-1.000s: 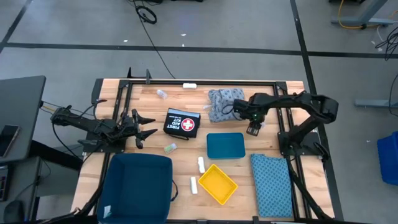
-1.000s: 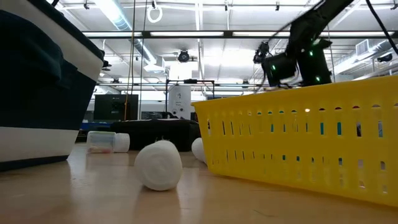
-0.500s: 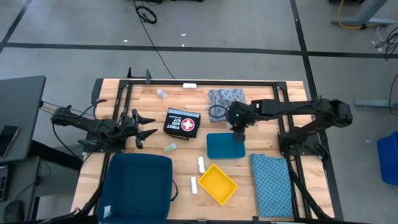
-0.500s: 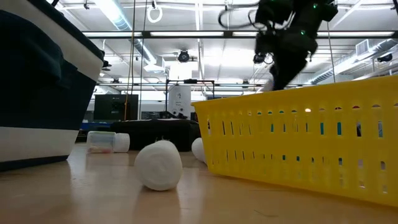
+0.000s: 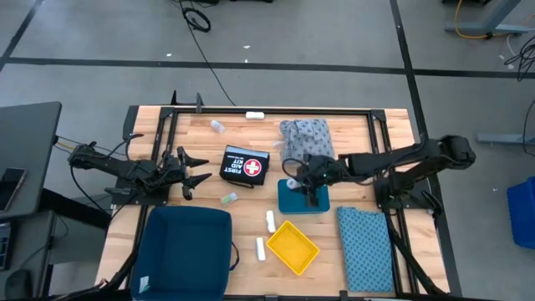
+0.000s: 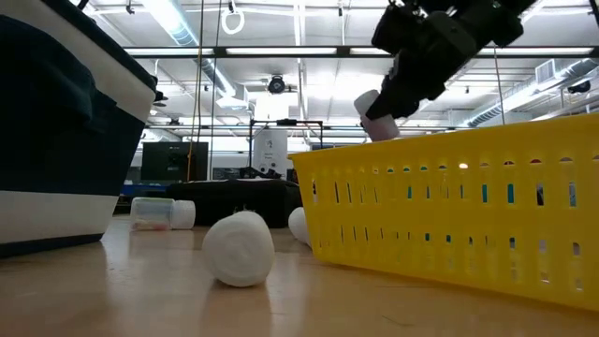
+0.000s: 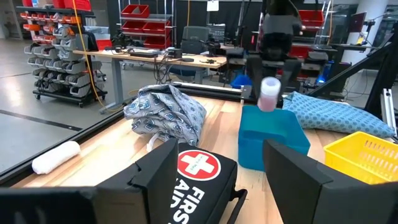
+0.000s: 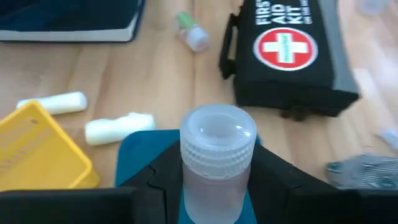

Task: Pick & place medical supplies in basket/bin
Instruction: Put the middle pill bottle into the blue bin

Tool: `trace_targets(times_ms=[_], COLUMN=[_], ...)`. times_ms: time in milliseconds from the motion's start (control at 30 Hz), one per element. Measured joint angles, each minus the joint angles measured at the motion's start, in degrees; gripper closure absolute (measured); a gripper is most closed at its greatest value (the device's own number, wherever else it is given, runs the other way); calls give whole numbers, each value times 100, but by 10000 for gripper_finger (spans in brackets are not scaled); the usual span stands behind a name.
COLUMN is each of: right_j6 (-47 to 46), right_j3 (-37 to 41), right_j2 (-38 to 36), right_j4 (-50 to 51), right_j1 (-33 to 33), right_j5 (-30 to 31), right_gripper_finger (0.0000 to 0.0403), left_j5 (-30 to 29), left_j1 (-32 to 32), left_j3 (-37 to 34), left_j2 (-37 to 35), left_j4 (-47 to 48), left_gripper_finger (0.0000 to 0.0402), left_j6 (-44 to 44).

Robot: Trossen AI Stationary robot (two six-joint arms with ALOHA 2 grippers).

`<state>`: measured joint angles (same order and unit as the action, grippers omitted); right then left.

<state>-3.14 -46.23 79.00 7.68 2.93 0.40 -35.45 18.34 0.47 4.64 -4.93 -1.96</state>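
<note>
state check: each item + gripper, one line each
right gripper: shut on vial, over the teal bin
vial: held, capped
left gripper: open, waiting at the table's left
teal bin: open-topped
yellow basket: looks empty
first aid kit: closed
blue cloth: lying flat

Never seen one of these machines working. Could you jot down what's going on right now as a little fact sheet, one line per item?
Right claw: shut on a clear vial, held above the teal bin
Left claw: open, waiting at the table's left side, next to the first aid kit
Yellow basket: near the front edge, looks empty
White rolls: two on the table beside the yellow basket
Grey-blue cloth bundle: on the table behind the teal bin
Flat blue cloth: at the right front
</note>
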Motion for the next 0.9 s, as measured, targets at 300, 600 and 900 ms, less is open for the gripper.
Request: trace_targets(times_ms=[300,600,900], right_j6=[-355,-356,-351], right_j3=[356,357,357], right_j2=[0,359,694], right_j4=[-99,95,207], right_j1=[299,307,296], right_j5=[216,278,357], right_gripper_finger=[263,264,264], left_j5=[0,-1,-1], left_j1=[0,0,1], left_j3=[0,0,0], left_j2=[0,0,0], left_j4=[0,0,-7], left_gripper_finger=[181,181,181], left_j6=[0,-20,-22])
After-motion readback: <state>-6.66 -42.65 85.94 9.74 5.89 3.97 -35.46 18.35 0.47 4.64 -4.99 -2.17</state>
